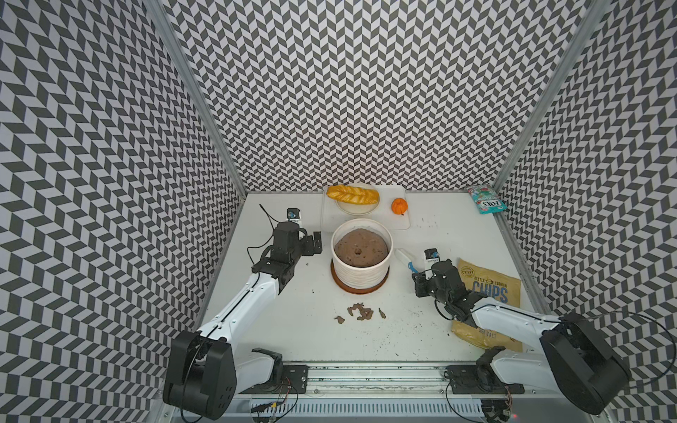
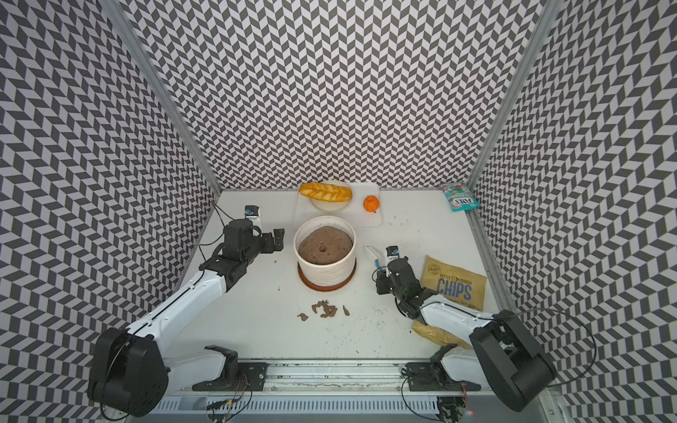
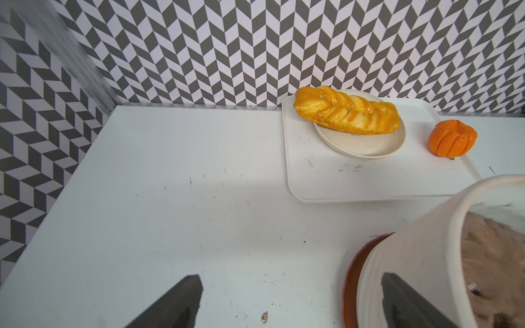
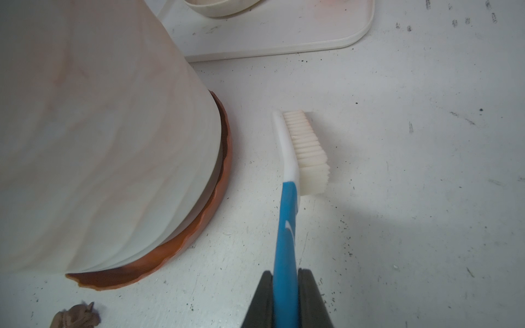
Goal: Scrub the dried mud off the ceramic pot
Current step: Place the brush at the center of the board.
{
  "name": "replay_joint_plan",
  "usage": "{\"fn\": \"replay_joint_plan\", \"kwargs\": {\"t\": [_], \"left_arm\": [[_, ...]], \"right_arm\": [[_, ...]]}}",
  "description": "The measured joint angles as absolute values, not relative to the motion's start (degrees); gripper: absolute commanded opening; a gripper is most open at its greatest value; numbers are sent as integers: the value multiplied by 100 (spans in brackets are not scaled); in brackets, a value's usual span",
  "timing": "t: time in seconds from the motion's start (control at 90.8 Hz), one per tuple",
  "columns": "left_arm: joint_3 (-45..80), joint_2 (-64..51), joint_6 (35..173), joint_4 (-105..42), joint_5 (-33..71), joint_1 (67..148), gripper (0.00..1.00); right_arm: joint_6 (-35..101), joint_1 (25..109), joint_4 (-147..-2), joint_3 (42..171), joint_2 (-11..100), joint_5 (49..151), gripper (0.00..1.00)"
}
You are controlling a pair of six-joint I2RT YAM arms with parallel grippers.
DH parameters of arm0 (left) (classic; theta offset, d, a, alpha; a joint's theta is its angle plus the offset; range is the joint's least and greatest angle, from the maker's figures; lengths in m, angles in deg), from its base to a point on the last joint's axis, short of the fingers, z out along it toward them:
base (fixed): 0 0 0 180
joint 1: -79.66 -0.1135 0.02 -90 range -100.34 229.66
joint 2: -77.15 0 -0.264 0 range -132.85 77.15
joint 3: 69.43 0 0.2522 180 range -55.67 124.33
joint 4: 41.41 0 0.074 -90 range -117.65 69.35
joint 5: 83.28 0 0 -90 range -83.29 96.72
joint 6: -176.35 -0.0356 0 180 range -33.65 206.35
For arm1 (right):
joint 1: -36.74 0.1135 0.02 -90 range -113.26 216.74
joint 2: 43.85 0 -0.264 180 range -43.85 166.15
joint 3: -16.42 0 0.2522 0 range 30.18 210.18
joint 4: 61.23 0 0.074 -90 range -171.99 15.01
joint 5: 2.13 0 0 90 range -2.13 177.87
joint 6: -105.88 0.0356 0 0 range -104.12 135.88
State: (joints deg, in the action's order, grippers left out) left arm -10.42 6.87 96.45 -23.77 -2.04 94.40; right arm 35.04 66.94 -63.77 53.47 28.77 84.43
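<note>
The wide white ribbed ceramic pot [image 1: 361, 276] is found upright at the middle of the white table [image 1: 293, 329]. Its long axis is vertical and its mouth faces straight up. It is seated in a round terracotta-brown saucer [image 1: 361, 292] and filled with a round brown soil mass [image 1: 361, 251] with a centre hole.

The dried mud [image 1: 361, 311] is recorded as small flat dull-brown flakes, clustered loose on the table on the robot's side of the pot and apart from the saucer.

The right gripper [image 4: 285, 301] is clamped on the blue handle of a white-headed scrubbing brush [image 4: 287, 198]. The brush's long axis runs from the gripper away from the robot, slanting toward the pot. Its head is near the pot's right side but apart from it, with the bristles turned away from the pot.

The left gripper [image 1: 318, 242] is held with jaws spread wide and nothing between them. It is just beside the pot's left side, with a gap visible.

Behind the pot, a white rectangular tray [image 1: 399, 219] carries a shallow white plate [image 1: 357, 209] with a golden braided loaf [image 1: 352, 194], and an orange pumpkin-shaped piece [image 1: 399, 206]. A yellow chips bag [image 1: 491, 289] lies under the right arm.
</note>
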Motion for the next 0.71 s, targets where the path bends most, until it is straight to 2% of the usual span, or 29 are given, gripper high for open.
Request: {"fn": "replay_joint_plan", "kwargs": {"t": [0.297, 0.705], "left_arm": [[-1853, 706, 9903, -3360, -551, 9440, 100], [-2027, 811, 9731, -3931, -954, 9436, 100]], "right_arm": [[3528, 6694, -6246, 5347, 3049, 8454, 15], [3705, 6694, -6128, 5148, 3124, 8532, 29]]}}
